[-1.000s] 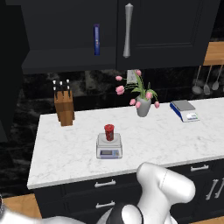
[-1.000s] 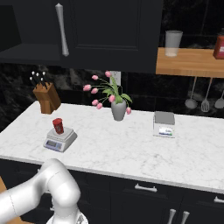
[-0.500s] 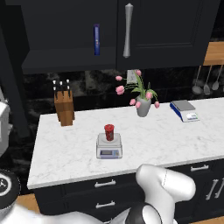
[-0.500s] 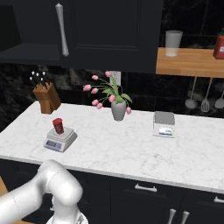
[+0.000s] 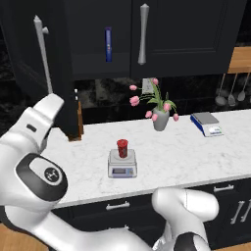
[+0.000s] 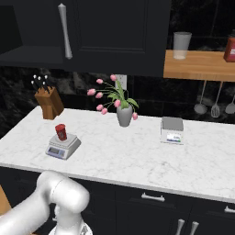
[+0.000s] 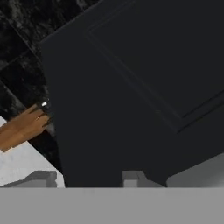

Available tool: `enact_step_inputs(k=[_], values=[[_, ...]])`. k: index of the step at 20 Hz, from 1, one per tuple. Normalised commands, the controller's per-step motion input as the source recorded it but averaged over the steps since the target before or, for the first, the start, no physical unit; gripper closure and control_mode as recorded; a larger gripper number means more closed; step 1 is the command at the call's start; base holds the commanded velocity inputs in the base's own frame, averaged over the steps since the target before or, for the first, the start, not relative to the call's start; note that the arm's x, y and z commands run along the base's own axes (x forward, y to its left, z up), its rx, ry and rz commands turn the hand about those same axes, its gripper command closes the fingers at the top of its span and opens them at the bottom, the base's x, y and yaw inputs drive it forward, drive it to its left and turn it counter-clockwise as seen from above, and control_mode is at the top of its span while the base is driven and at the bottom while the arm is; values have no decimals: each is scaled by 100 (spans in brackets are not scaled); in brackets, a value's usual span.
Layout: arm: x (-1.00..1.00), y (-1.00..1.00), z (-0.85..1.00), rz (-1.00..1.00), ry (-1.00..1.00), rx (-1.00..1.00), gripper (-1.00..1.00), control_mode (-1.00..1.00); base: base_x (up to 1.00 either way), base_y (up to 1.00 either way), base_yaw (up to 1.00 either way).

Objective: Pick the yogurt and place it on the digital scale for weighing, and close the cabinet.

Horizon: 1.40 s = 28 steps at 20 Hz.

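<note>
Left base view
Yogurt (image 5: 122, 147): a red cup with a darker top, upright on the platform of the digital scale (image 5: 122, 164); dark marks on its label, too small to read.
Digital scale: silver-grey, near the front edge of the counter (image 5: 196, 157); the bluish display on its front shows nothing legible.
Cabinet (image 5: 186, 34): black, above the scale; its left door (image 5: 41, 63) stands swung open with its long silver handle toward the camera, the other door is closed.
Blue bottle (image 5: 108, 44): tall and thin, inside the cabinet, above the scale.
Vase of pink tulips (image 5: 160, 117): behind the scale and to its right.
Second scale (image 5: 206, 123): flat, blue base, far right of the digital scale.
Arm: its white wrist reaches up at the open door, left of the scale.

Right base view
Yogurt (image 6: 60, 132): on the digital scale (image 6: 63, 147), at the left end of the counter (image 6: 137, 160).
Knife block (image 6: 49, 102): behind the scale, against the wall.
Vase of pink tulips (image 6: 124, 114): right of the scale.
Second scale (image 6: 172, 129): well right of the digital scale.
Wooden shelf (image 6: 197, 66): far right and above, carrying a clear glass (image 6: 181, 45) and a red bottle (image 6: 229, 48); label unreadable.

Hand view
Cabinet door (image 7: 144, 87): a black panel close in front of the camera.
Knife block (image 7: 24, 127): a wooden edge beside the door.
Gripper (image 7: 89, 179): fingers open, with a wide gap between them; no object can be seen between them.
</note>
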Motion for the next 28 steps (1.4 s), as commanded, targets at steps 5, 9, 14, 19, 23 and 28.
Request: enact_step_inputs(k=[5, 9, 14, 19, 23, 28], values=[[14, -100, 24, 10, 17, 24, -100, -100, 0, 0, 0], [56, -100, 19, 12, 16, 22, -100, -100, 0, 0, 0], [73, -100, 39, 19, 9, 24, -100, -100, 0, 0, 0], [100, -79, 7, 25, 1, 21, -100, -100, 0, 0, 0], [100, -13, 0, 10, 0, 2, -100, -100, 0, 0, 0], [100, 0, 0, 1, -3, 0, -100, -100, 0, 0, 0]])
